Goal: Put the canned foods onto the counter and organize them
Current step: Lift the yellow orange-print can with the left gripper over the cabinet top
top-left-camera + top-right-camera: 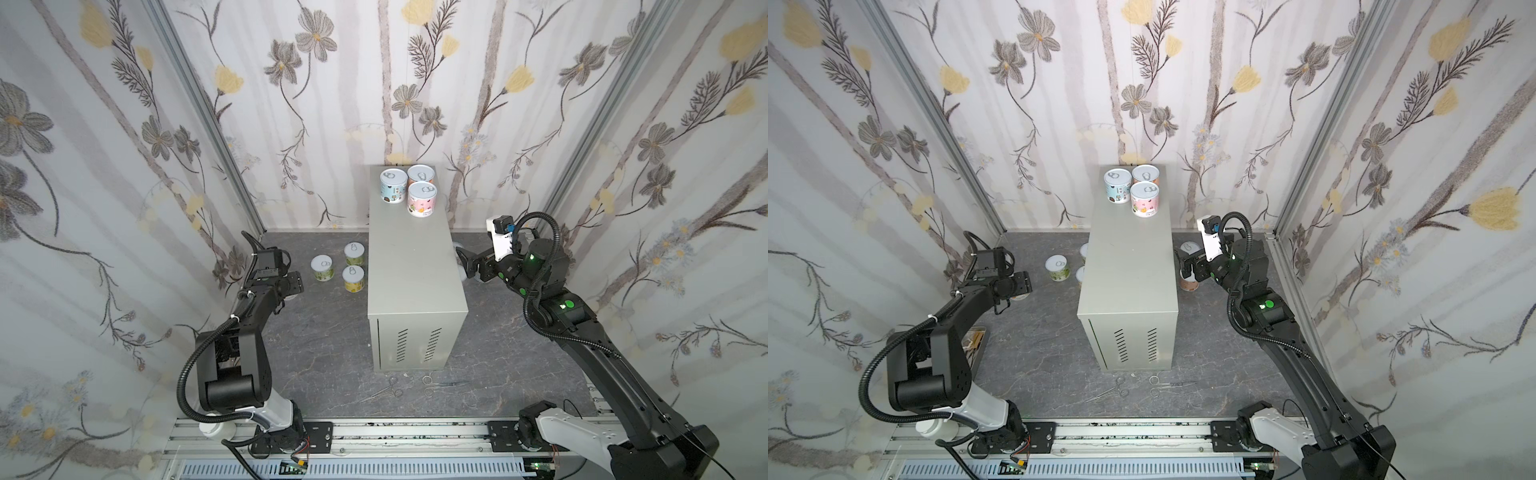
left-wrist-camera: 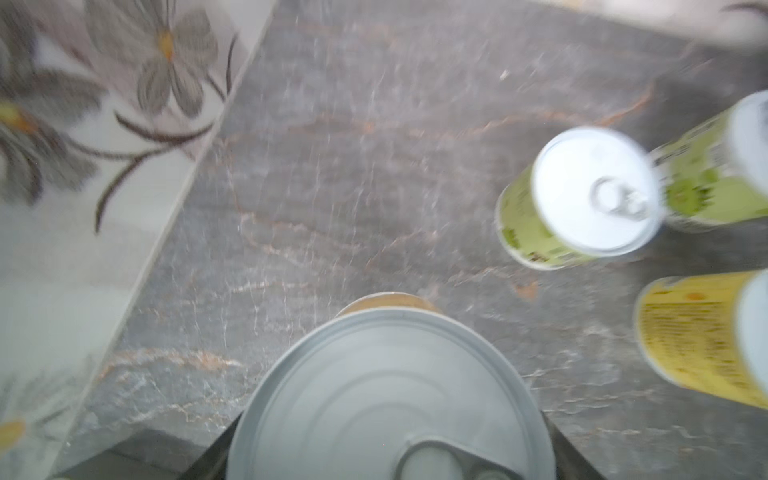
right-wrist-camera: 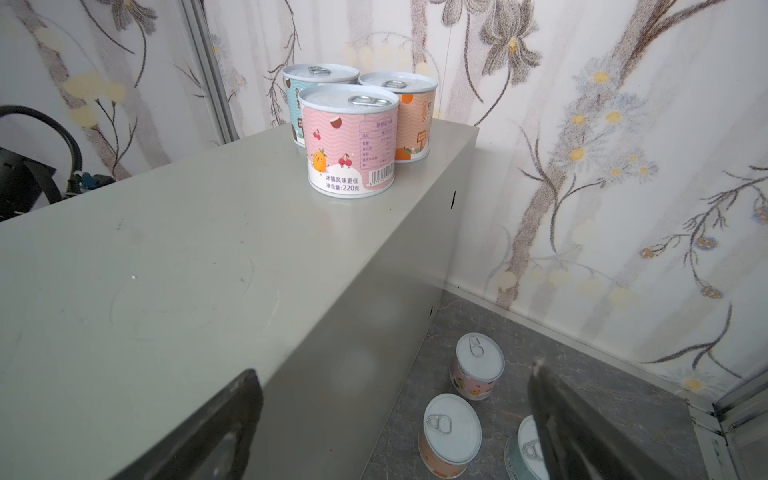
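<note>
upright tin (image 2: pixel 386 399), low centre of left wrist view, pinched by left gripper (image 1: pixel 293 286); counter (image 1: pixel 409 266) at frame centre, rightward of it; right gripper (image 1: pixel 464 262) spread, empty.

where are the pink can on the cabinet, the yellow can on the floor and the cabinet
pink can (image 3: pixel 347 141), right wrist view, on its label
yellow can (image 1: pixel 353 272), a top view, on its lid
cabinet (image 1: pixel 409 266), a top view, bare part of its top

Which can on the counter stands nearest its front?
The pink can; the blue can and orange can stand behind it.
</note>
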`<state>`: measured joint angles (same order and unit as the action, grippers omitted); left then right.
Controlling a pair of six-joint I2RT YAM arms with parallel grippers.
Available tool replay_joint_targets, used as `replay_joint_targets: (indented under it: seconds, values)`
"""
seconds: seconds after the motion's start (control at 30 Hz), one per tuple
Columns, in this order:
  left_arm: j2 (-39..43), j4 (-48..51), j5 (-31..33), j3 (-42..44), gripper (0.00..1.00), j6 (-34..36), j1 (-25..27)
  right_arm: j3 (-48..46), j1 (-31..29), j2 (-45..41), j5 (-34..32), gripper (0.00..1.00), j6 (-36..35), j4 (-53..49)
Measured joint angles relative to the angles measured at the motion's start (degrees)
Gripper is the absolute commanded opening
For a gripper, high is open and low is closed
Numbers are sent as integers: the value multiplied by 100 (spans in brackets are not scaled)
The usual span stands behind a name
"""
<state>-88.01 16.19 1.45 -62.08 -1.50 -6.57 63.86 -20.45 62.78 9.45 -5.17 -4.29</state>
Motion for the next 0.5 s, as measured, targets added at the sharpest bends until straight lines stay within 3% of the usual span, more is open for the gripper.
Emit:
replay_joint_targets:
  seconds: [0.2, 0.5]
  values:
    - [527, 931, -46, -1064, 69, 20, 448, 492, 168, 385, 509, 100, -155, 155]
    - [789, 1812, -645, -2677, 68, -190, 1198, 1259, 170, 992, 1458, 100, -260, 518]
